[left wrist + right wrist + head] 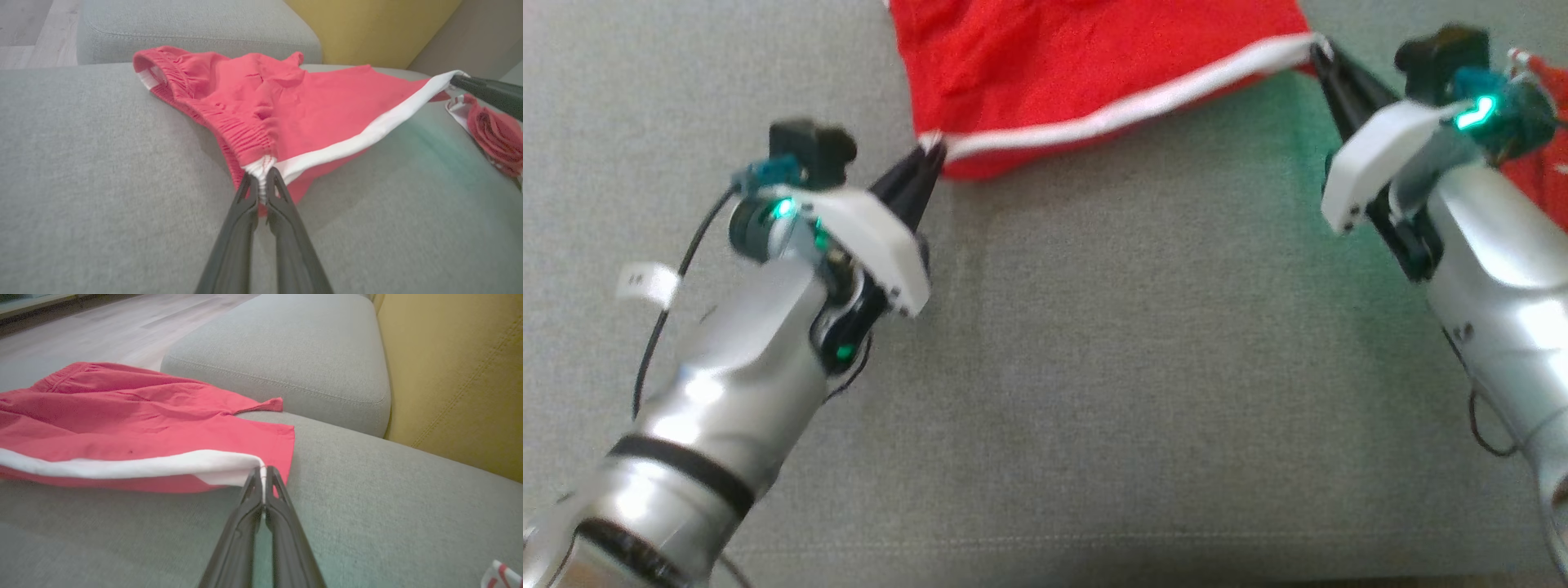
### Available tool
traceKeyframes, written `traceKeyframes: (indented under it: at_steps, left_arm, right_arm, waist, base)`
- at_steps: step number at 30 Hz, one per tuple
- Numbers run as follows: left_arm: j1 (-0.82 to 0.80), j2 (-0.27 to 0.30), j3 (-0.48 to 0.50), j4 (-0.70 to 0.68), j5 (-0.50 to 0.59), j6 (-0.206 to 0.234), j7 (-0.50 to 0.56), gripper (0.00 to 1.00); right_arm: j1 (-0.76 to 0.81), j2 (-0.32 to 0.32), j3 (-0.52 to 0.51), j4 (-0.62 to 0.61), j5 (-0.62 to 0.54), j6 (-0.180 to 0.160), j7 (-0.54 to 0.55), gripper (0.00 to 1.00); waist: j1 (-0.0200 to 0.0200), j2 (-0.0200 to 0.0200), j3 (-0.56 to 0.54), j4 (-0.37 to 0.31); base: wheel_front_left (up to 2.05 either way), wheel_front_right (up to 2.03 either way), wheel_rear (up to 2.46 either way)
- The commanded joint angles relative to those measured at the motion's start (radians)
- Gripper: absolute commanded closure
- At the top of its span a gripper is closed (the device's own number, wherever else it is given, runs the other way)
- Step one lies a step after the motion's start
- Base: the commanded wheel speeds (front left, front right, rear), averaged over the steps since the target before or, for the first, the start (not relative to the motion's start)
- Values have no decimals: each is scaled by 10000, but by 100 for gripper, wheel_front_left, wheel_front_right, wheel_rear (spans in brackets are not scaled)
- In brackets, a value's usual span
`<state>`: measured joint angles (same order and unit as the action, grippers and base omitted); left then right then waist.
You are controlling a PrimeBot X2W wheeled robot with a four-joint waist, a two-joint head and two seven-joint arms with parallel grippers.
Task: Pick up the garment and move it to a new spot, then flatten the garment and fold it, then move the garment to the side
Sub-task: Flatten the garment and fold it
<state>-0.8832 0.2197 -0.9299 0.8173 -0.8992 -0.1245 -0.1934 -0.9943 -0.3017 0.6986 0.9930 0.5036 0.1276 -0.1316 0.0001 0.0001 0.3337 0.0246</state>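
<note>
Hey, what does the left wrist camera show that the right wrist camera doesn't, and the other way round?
Left wrist view: the left hand shut on the shorts at the gathered waistband corner, with the right hand coming in from the side at the far end of the white stripe.
Right wrist view: the right hand's own pinch on that far stripe end, seen close up, beside the leg hem.
Both: the red shorts, the white stripe stretched between the two grips, the grey couch and the yellow cushion behind it.
</note>
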Motion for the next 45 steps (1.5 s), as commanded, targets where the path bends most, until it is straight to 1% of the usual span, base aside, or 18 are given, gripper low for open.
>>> traceKeyframes:
  at_steps: [1,5,12,17,19,22,26,29,33,36,38,41,45]
  left_arm:
    - [-122,521,118,-369,-51,-59,13,100]
    - [513,947,-242,-794,-248,-60,-23,100]
    - [1403,1424,-598,-1564,-479,-60,7,100]
    - [2249,1842,-955,-2412,-615,-57,396,100]
    - [2627,2063,-1043,-2887,-703,8,536,100]
    - [3256,2362,-998,-3812,-1041,258,689,100]
    - [4027,2900,-1049,-5228,-1281,805,980,100]
    - [4545,3345,-1216,-6326,-1335,1203,1295,100]
    - [5000,3818,-1291,-7541,-1375,1730,1533,100]
    - [5086,4008,-1185,-8143,-1401,2045,1557,100]
    - [5021,4060,-1061,-8362,-1402,2216,1536,100]
    - [4828,4059,-865,-8517,-1409,2383,1504,100]
    - [4445,4011,-631,-8560,-1412,2439,1508,100]
  right_arm:
    - [224,-213,335,-464,319,31,138,100]
    - [685,-887,1211,-1131,1150,31,618,100]
    - [1543,-2045,2508,-2343,2518,31,1471,100]
    - [2310,-2807,3207,-3334,3627,31,2198,100]
    - [2579,-3166,3462,-3736,4000,31,2544,100]
    - [2895,-3688,3783,-4337,4411,31,2976,100]
    - [3326,-4341,4061,-5100,4957,31,3431,100]
    - [3625,-4893,4290,-5722,5148,31,3792,100]
    - [3946,-5525,4216,-6402,5521,31,4129,100]
    - [3918,-5784,3909,-6559,5538,31,4117,100]
    - [3817,-5809,3707,-6560,5448,31,4105,100]
    - [3548,-5694,3374,-6476,5278,31,4070,100]
    - [2978,-5475,2943,-6297,5026,31,4091,100]
  waist:
    - [-1,-1,-339,-103]
    - [-1,-1,-813,-233]
    - [-1,-1,-1711,-306]
    - [-1,-1,-2508,-297]
    - [-1,-1,-2775,-315]
    - [-1,-1,-3090,-393]
    - [-1,-1,-3449,-503]
    - [-1,-1,-3622,-577]
    - [-1,-1,-3742,-650]
    - [-1,-1,-3726,-654]
    - [-1,-1,-3637,-600]
    - [-1,-1,-3451,-445]
    - [-1,-1,-2950,-66]
  base:
    - [0,0,0]
    - [0,0,0]
    - [0,0,0]
    - [0,0,0]
    - [0,0,0]
    - [0,0,0]
    - [0,0,0]
    - [0,0,0]
    - [0,0,0]
    - [0,0,0]
    - [0,0,0]
    - [0,0,0]
    - [0,0,0]
